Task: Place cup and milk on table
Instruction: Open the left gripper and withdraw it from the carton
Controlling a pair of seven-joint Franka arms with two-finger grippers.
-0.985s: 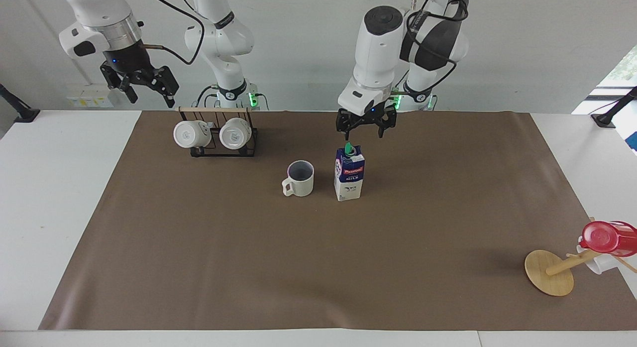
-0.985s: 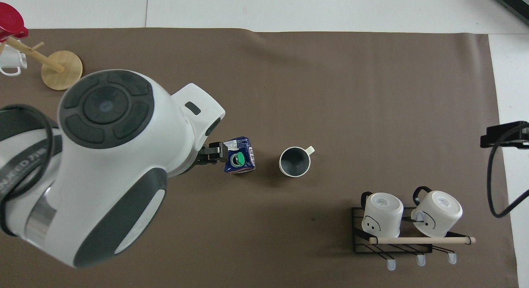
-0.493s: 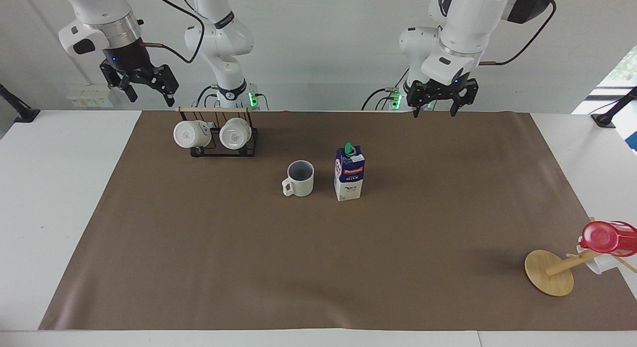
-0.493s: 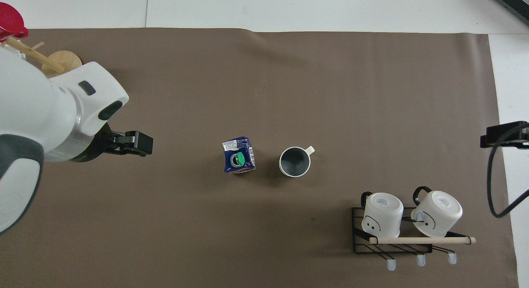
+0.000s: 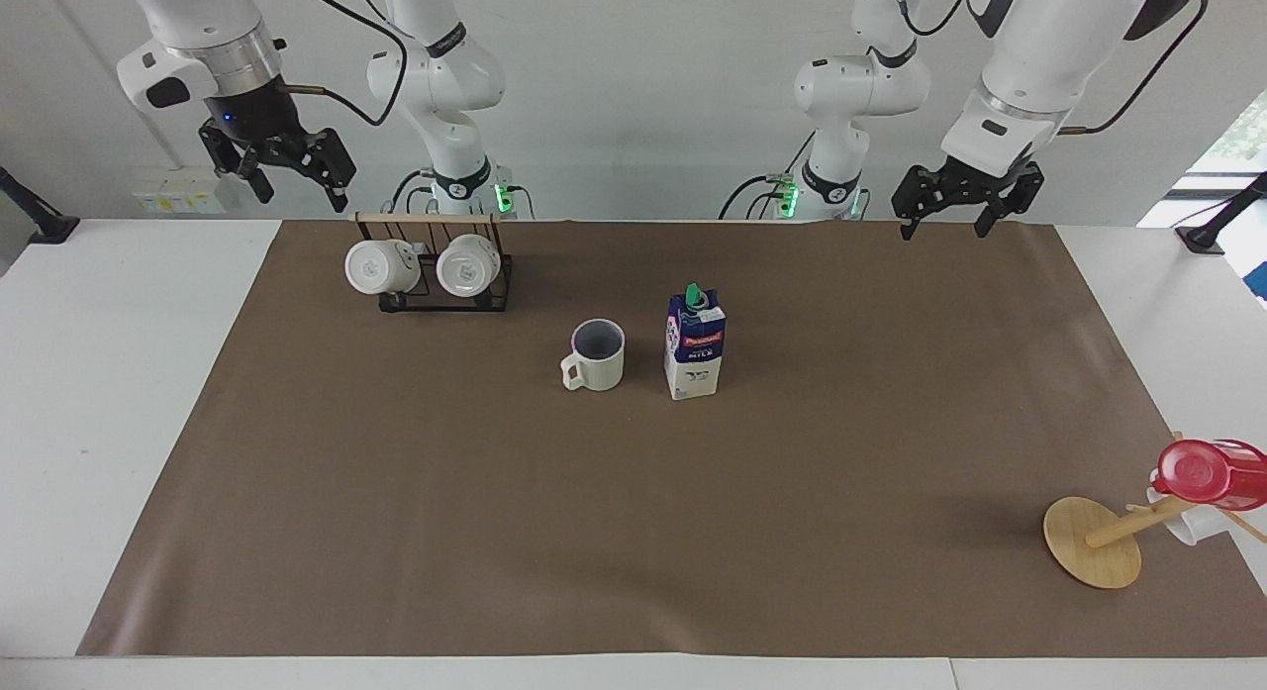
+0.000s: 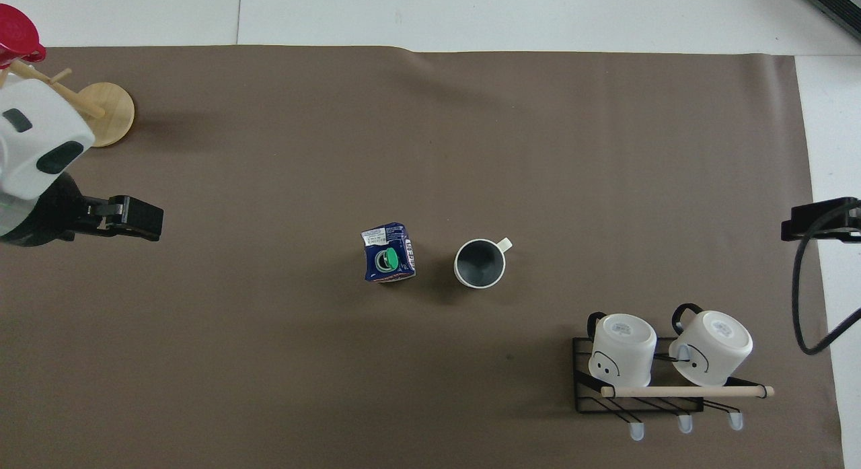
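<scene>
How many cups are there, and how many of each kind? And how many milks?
Ribbed cream cup standing on the brown sheet: 1
Glossy white mugs hanging on the black rack: 2
Red see-through cup on the wooden stand: 1
White cup under the red one: 1
Milk carton: 1
Total: 6

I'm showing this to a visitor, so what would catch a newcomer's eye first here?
Probably the blue and white milk carton standing beside the cream cup mid-sheet on the table, both upright and untouched. Both grippers hang open and empty: the left gripper and right gripper over the middle of the sheet's left and right sides.
</scene>
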